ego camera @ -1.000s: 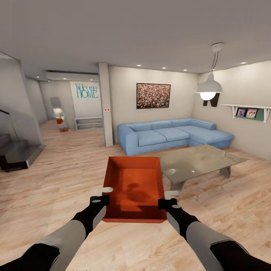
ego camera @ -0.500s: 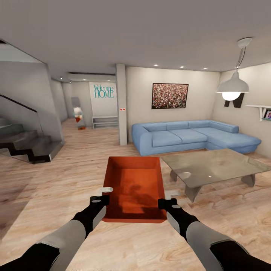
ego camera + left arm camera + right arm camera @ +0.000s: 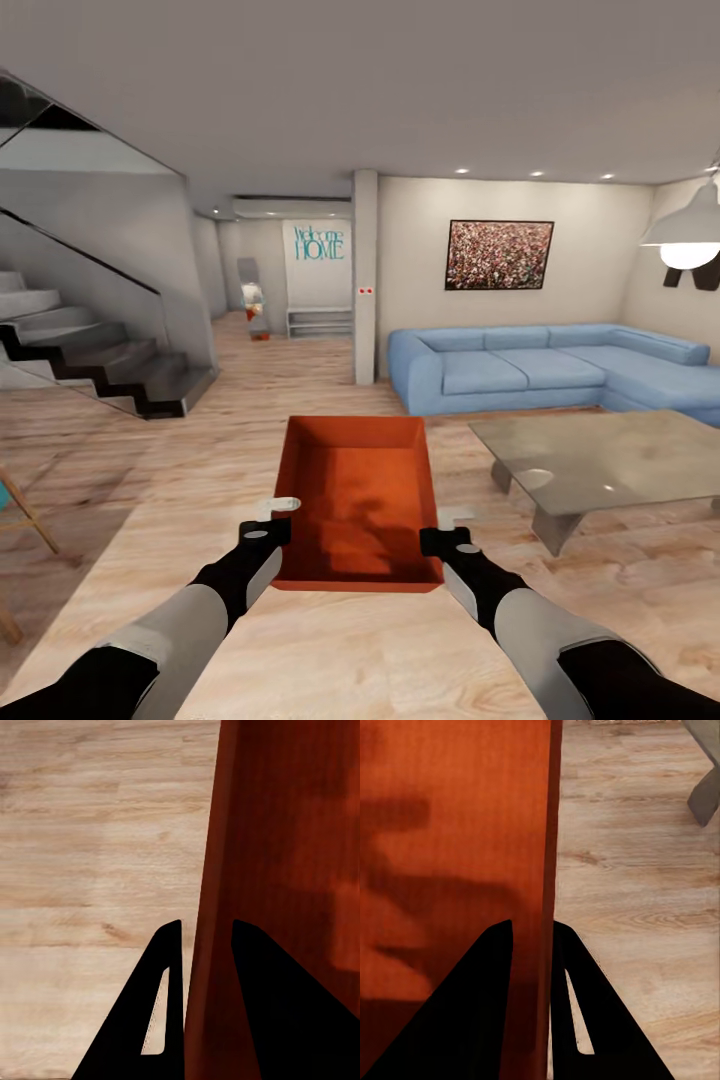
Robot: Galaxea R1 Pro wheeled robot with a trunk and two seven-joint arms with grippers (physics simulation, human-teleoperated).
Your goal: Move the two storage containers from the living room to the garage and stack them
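One orange-red storage container point(image 3: 360, 495) hangs open-topped and empty in front of me, above the living room's light wood plank floor point(image 3: 180, 470). My left gripper point(image 3: 277, 516) is shut on its left wall, and my right gripper point(image 3: 444, 528) is shut on its right wall. In the left wrist view the gripper point(image 3: 204, 941) straddles the thin orange wall point(image 3: 214, 870), one finger on each side. The right wrist view shows the same hold, with the gripper point(image 3: 534, 937) pinching the container wall point(image 3: 547, 832). The garage is out of view.
A blue corner sofa point(image 3: 540, 365) and a glass coffee table point(image 3: 610, 455) stand to the right. A dark staircase point(image 3: 100, 360) rises at the left, with wooden legs point(image 3: 25, 520) at the left edge. A pillar point(image 3: 365, 280) stands ahead, beside a hallway.
The whole view has swung left: sofa, table and lamp slid right in the picture and the staircase came in. The container and both grippers keep the same hold.
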